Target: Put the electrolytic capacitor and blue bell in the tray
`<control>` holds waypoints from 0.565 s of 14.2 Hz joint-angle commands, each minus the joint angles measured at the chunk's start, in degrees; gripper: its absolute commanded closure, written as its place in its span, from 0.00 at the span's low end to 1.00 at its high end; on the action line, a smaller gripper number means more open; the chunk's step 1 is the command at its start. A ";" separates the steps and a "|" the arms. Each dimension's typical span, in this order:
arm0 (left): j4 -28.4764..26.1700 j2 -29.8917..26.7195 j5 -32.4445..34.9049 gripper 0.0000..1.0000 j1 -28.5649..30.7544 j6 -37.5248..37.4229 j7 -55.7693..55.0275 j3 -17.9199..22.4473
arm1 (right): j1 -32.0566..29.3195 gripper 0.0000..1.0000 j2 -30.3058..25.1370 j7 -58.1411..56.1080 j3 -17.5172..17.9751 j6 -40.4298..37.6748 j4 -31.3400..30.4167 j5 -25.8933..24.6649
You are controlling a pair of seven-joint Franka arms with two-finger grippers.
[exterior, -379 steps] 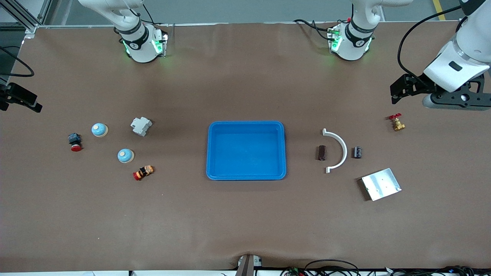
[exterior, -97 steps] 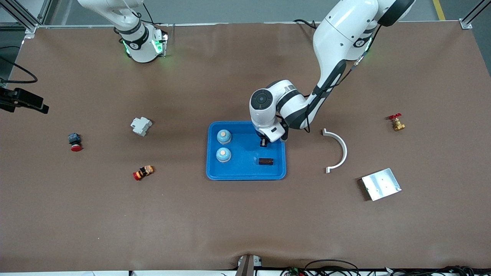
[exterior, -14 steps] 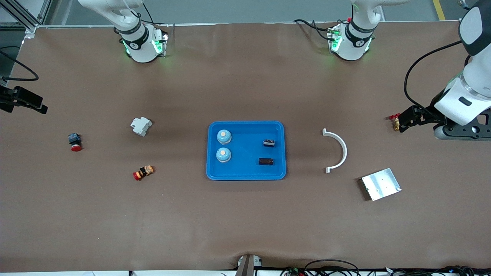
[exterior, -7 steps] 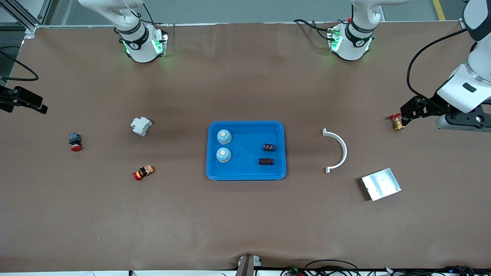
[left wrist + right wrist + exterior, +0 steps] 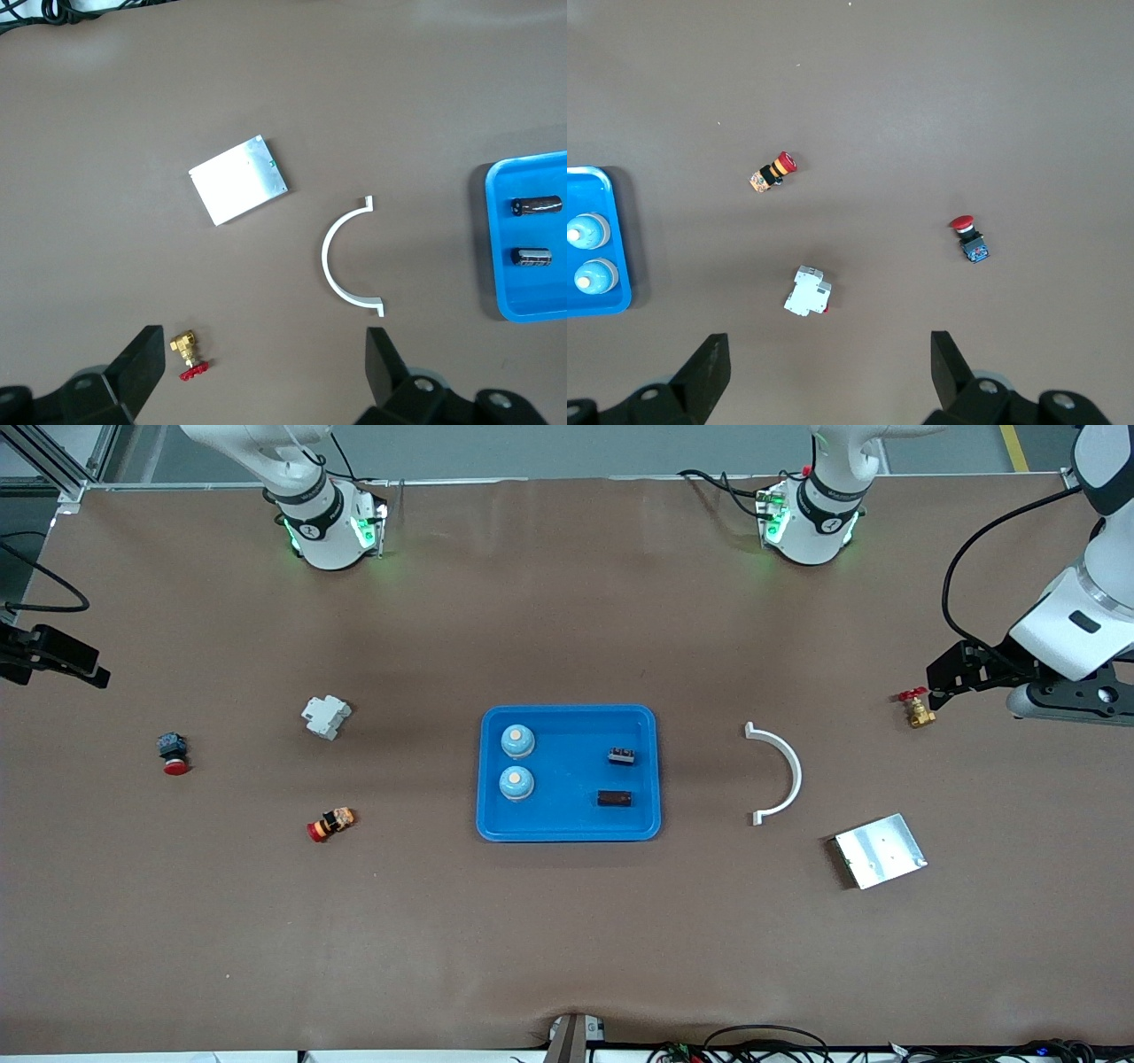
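Resting in the tray (image 5: 569,720) are two blue bells (image 5: 517,740) and two capacitors (image 5: 621,756). Both grippers, left (image 5: 948,676) and right (image 5: 824,367), hang spread and empty. One capacitor looks able to roll, though the rim should stop it.

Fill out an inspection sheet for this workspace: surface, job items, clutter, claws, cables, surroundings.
Surface: brown table cover, lightly wrinkled, no spills seen.
Job's things: blue tray at mid-table holds two blue bells toward the right arm's end, and two dark capacitors toward the left arm's end.
Clutter: white curved bracket, silver plate, brass valve, white breaker, two red-capped push buttons.
Claws: left claw open, holding nothing, over the valve; right claw open, holding nothing, above the breaker.
Cables: black cable along the left arm; loose cables at the table's near edge.
Surroundings: grey floor, metal frame at one corner.
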 commanded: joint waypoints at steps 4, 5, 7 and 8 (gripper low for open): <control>-0.45 -1.62 -1.14 0.00 -0.30 -6.20 0.24 -0.95 | -0.26 0.00 -0.47 0.47 0.44 -0.14 -0.24 -1.06; -0.45 -1.63 -1.14 0.00 -0.30 -6.29 -0.99 -1.39 | -0.26 0.00 -0.47 0.47 0.44 -0.14 -0.24 -1.06; -0.45 -1.54 -1.14 0.00 -0.39 -6.29 -2.58 -2.09 | -0.26 0.00 -0.47 0.38 0.44 -0.14 -0.24 -1.06; -0.45 -1.54 -1.14 0.00 -0.39 -6.29 -2.58 -2.18 | -0.17 0.00 -0.47 0.47 0.44 -0.14 -0.24 -1.06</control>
